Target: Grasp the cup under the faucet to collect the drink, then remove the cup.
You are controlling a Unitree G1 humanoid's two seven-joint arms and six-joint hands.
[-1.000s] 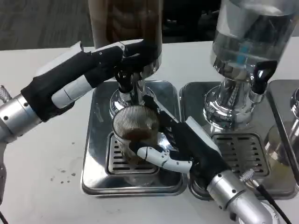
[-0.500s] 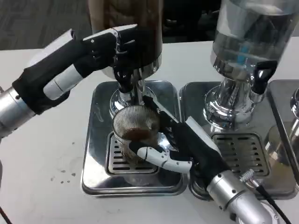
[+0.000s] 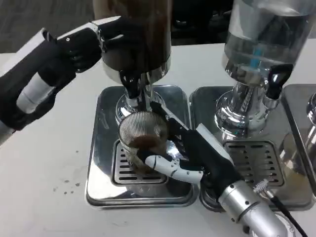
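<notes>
The right hand [image 3: 190,155] wraps its fingers around the ribbed cup [image 3: 143,140], which stands on the drip grate [image 3: 123,173] near the front edge of the steel tray [image 3: 101,148], directly under the faucet [image 3: 133,89] and holding some dark drink. The grip should stay firm and the cup upright, lifted straight clear of the spout to avoid spilling. The left hand [image 3: 81,47], fingers mostly open and holding nothing, hovers by the dark dispenser [image 3: 143,34], above the tray's back-left corner.
</notes>
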